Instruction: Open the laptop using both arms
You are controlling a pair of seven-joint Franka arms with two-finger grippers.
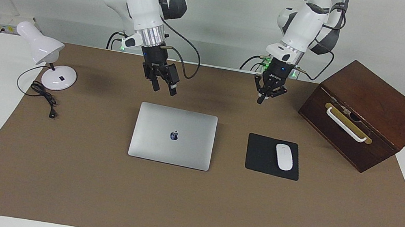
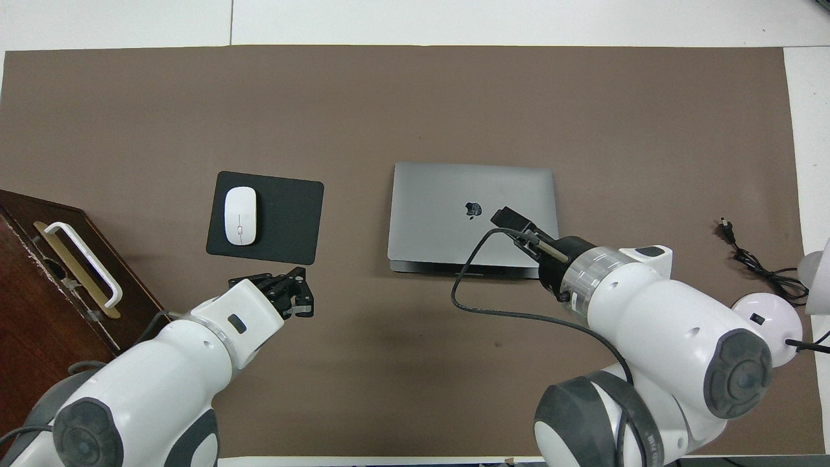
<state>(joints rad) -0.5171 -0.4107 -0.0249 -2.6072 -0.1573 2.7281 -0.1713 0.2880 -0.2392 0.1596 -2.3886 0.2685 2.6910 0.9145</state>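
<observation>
The laptop (image 1: 173,135) lies closed and flat on the brown mat (image 1: 187,205), apple logo up; it also shows in the overhead view (image 2: 454,207). My right gripper (image 1: 164,87) hangs open in the air high over the laptop's edge nearest the robots, not touching it; in the overhead view the right gripper (image 2: 512,224) covers that edge. My left gripper (image 1: 262,98) is shut and empty, up in the air over bare mat, between the robots and the black mouse pad (image 1: 261,156); it also shows in the overhead view (image 2: 295,299).
A white mouse (image 1: 284,156) lies on the mouse pad. A dark wooden box (image 1: 367,112) with a white handle stands at the left arm's end. A white desk lamp (image 1: 56,78) and its black cable (image 1: 44,97) sit at the right arm's end.
</observation>
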